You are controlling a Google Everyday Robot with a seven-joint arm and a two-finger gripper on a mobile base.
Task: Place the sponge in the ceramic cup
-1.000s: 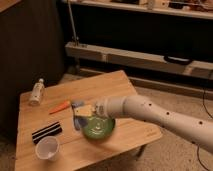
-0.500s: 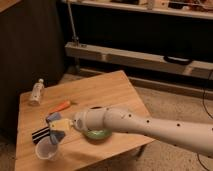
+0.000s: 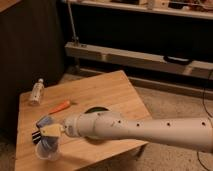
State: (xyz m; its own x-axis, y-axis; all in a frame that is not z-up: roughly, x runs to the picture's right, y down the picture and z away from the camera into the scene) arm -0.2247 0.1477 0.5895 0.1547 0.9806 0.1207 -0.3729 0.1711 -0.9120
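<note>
My gripper [image 3: 46, 134] is at the front left of the wooden table [image 3: 102, 90], at the end of the white arm reaching in from the right. It is shut on the sponge [image 3: 45, 124], a blue pad with a pale yellowish face. The sponge hangs right over the mouth of the ceramic cup [image 3: 48, 154], a small white cup near the table's front left corner. The sponge is still well above the cup's rim. A dark item on the table shows at the sponge's left side.
A pale bottle [image 3: 36, 91] lies at the table's back left. An orange stick-like object [image 3: 61, 106] lies in the middle left. The green bowl [image 3: 95, 110] is mostly hidden behind the arm. A metal shelf rack [image 3: 140, 55] stands behind the table.
The arm has carried the sponge from over the green bowl leftward and forward to above the cup.
</note>
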